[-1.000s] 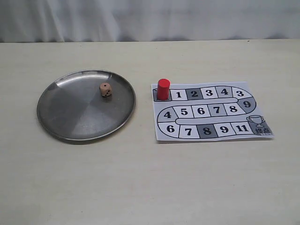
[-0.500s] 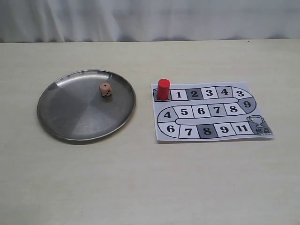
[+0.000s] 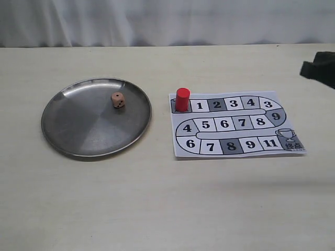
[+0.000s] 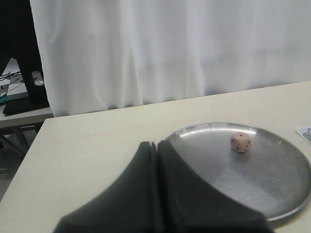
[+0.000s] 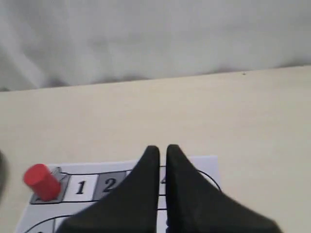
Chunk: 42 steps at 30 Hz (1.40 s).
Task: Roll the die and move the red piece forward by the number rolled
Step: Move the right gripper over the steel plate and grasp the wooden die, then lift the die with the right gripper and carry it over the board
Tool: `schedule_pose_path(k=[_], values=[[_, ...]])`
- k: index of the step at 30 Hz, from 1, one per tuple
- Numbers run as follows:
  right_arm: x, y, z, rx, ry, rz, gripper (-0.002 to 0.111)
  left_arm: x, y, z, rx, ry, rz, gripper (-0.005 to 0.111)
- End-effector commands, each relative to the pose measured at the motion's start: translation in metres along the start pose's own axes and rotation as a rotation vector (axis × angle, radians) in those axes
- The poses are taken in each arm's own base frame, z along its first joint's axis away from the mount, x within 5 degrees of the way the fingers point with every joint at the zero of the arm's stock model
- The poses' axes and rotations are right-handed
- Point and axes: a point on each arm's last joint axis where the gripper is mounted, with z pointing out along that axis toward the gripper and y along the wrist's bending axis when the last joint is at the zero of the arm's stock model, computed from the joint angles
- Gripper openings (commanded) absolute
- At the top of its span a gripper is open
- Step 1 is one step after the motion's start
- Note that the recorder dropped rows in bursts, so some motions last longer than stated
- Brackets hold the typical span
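Die (image 3: 118, 100): small tan wooden cube, dark dots, lies in round silver metal plate (image 3: 78, 130) on table (image 3: 167, 209). Looks light, hard, slippy: pinch two flat sides. Small red round piece (image 3: 182, 99) stands on paper board (image 3: 180, 149) start square; tippy, pinch low. Left hand (image 4: 156, 151), right hand (image 5: 162, 151): both pressed together, empty.

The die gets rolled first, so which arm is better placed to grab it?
Left, probably: the die lies in the metal plate ahead of the left gripper; the right gripper hangs beside the paper board.
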Motion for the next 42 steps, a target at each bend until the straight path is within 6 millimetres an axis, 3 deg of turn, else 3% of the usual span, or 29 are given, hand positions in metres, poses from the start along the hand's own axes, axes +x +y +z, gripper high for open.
schedule_pose_path(k=[1, 3, 6, 8, 11, 14, 18, 23, 27, 39, 42], values=[[-0.001, 0.019, 0.071, 0.162, 0.433, -0.16, 0.004, -0.001, 0.0, 0.0, 0.003, -0.012, 0.001, 0.0], [0.002, 0.075, 0.106, 0.022, 0.534, -0.29, 0.004, -0.001, 0.0, 0.0, 0.003, -0.012, 0.001, 0.0], [-0.003, 0.125, 0.122, -0.178, 0.634, -0.365, 0.004, -0.001, 0.0, 0.0, 0.003, -0.012, 0.001, 0.0], [-0.007, 0.163, 0.138, -0.456, 0.789, -0.373, 0.004, -0.001, 0.0, 0.0, 0.003, -0.012, 0.001, 0.0], [-0.019, 0.194, 0.153, -0.69, 0.819, -0.292, 0.005, -0.001, 0.0, 0.0, 0.003, -0.012, 0.001, 0.0], [-0.014, 0.228, 0.177, -0.709, 0.769, -0.31, 0.007, -0.001, 0.0, 0.0, 0.003, -0.012, 0.001, 0.0], [0.007, 0.265, 0.197, -0.6, 0.698, -0.411, 0.029, -0.001, 0.0, 0.0, 0.003, -0.012, 0.001, 0.0], [0.034, 0.289, 0.217, -0.531, 0.601, -0.466, 0.062, -0.001, 0.0, 0.0, 0.003, -0.012, 0.001, 0.0], [0.049, 0.293, 0.234, -0.524, 0.537, -0.451, 0.075, -0.001, 0.0, 0.0, 0.003, -0.012, 0.001, 0.0], [0.095, 0.296, 0.271, -0.519, 0.554, -0.457, 0.074, -0.001, 0.0, 0.0, 0.003, -0.012, 0.001, 0.0], [0.099, 0.296, 0.274, -0.525, 0.544, -0.487, 0.064, -0.001, 0.0, 0.0, 0.003, -0.012, 0.001, 0.0]])
